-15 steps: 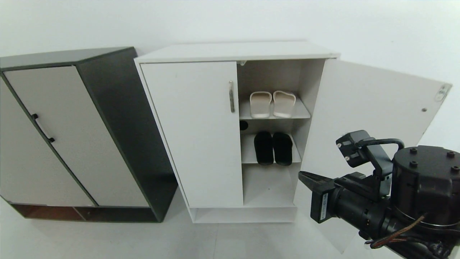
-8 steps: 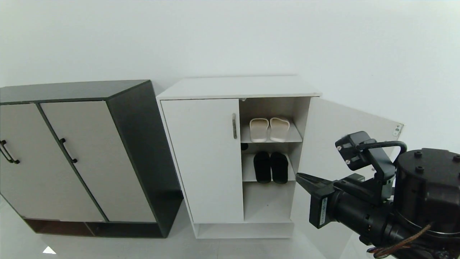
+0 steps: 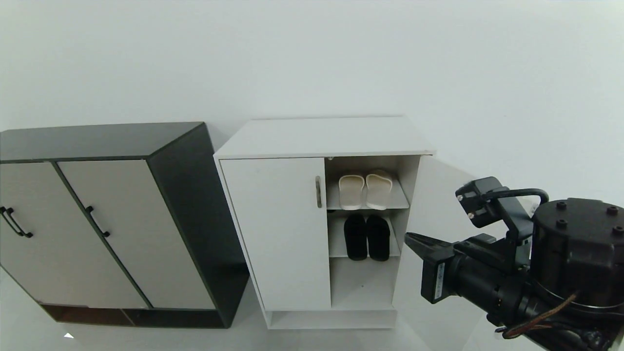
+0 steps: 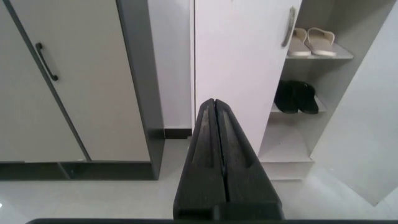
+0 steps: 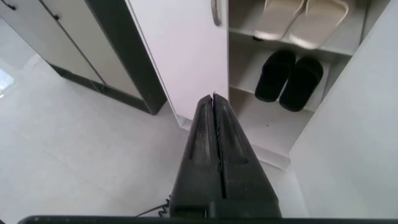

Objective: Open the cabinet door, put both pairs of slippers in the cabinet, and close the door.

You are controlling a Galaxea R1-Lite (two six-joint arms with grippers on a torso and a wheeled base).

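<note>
- White slippers [image 3: 365, 189] lie side by side on the upper shelf of the white cabinet [image 3: 321, 137]. The black slippers [image 3: 366, 237] are on the shelf below. Both pairs are in, so I judge only the closing is left.
- Its right-hand door [image 3: 433, 209] stands swung wide. My right jaws, pressed together, hang near its inner face. My left jaws are pressed together too, well short of the cabinet.
- Pushing from that inner side would only force the door wider and strain the hinges, so I need its outer face.
- A hard shove could slam it and jolt the slippers, whose near ends sit close to the shelf fronts.
- My right arm [image 3: 487, 285] covers the door's free edge, so I cannot see any handle there. Whatever sits behind the shut left door [image 3: 275, 234] is hidden.
</note>
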